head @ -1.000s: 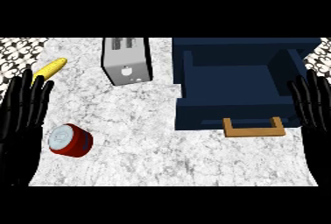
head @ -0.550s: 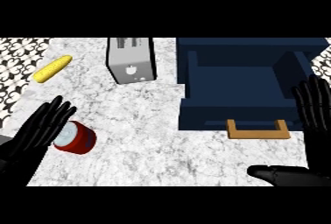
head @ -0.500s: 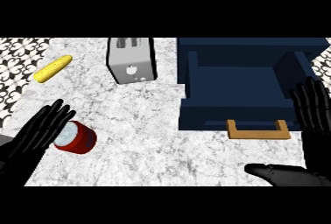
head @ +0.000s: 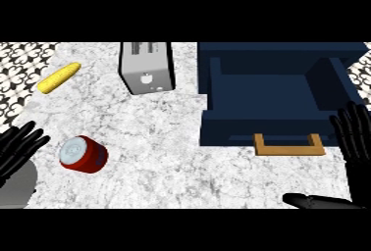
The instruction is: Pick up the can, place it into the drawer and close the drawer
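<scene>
On the marble surface (head: 181,147) our left hand (head: 20,147) sits released just beside the upright can (head: 83,154), ready to grasp it, while our right hand (head: 355,135) rests released by the open drawer (head: 272,93).

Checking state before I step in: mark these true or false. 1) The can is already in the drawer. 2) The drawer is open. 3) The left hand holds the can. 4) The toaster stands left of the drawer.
1) False: the can stands upright on the counter, well left of the drawer.
2) True.
3) False: the left hand is open beside the can, fingers straight.
4) True: the toaster stands just left of it.
</scene>
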